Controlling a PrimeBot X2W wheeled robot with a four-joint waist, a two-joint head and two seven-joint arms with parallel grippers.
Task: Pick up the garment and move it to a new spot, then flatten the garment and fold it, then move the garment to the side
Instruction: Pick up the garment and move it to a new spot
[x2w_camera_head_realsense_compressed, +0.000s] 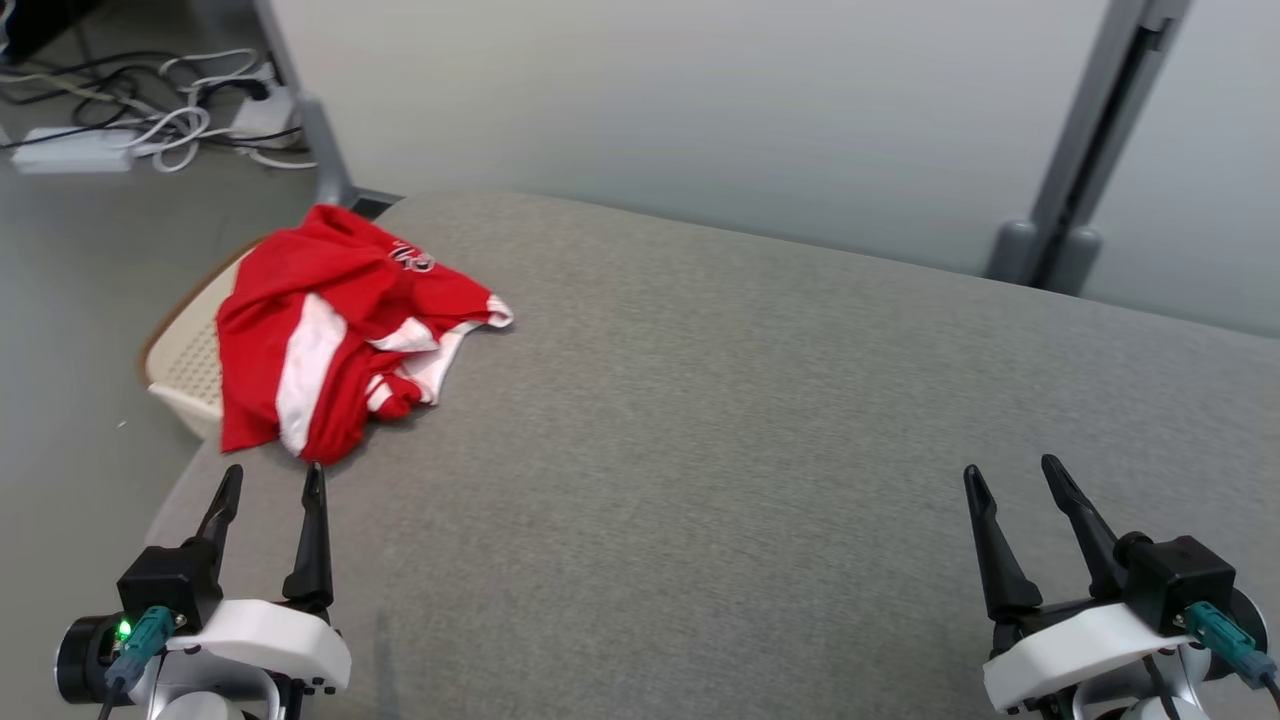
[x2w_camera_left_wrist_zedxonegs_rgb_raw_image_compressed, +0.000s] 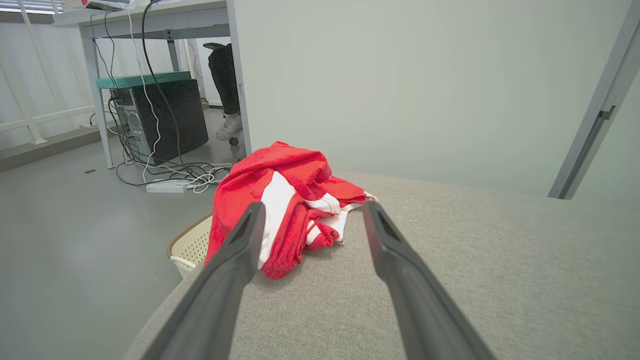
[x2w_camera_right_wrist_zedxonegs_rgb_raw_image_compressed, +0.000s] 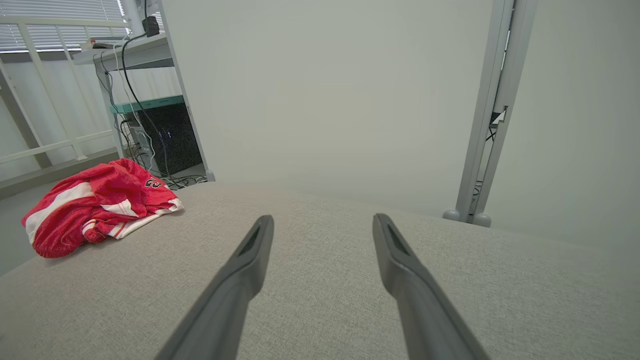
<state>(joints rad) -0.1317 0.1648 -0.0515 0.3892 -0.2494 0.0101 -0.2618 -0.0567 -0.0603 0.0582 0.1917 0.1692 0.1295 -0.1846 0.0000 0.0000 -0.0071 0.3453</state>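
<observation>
The task is at its first step, and the pick-up has not begun. The garment, red with white panels and stripes, lies crumpled in a heap at the far left corner of the grey surface. Its left part seems to hang over the edge above a pale perforated basket on the floor. Nothing about it is flattened or folded.

The left end effector hovers well above the near left of the surface. Its two dark fingers are spread wide and hold nothing, and the tips point at the garment's near hem, still well short of it. The left wrist view looks between those fingers straight onto the bunched red cloth. The right end effector is also open and empty. It sits at the near right, well apart from the garment, with bare grey cloth ahead of it.

As I judge it, the next move belongs to the left arm. It should go forward and down so the open fingers straddle a thick fold of the heap, then close firmly. A grip on the bunched part near the hem looks more secure than one on a single thin layer. The lift must clear the overhanging part off the edge, or it may drag toward the basket. The broad open middle of the surface looks like the natural new spot.
</observation>
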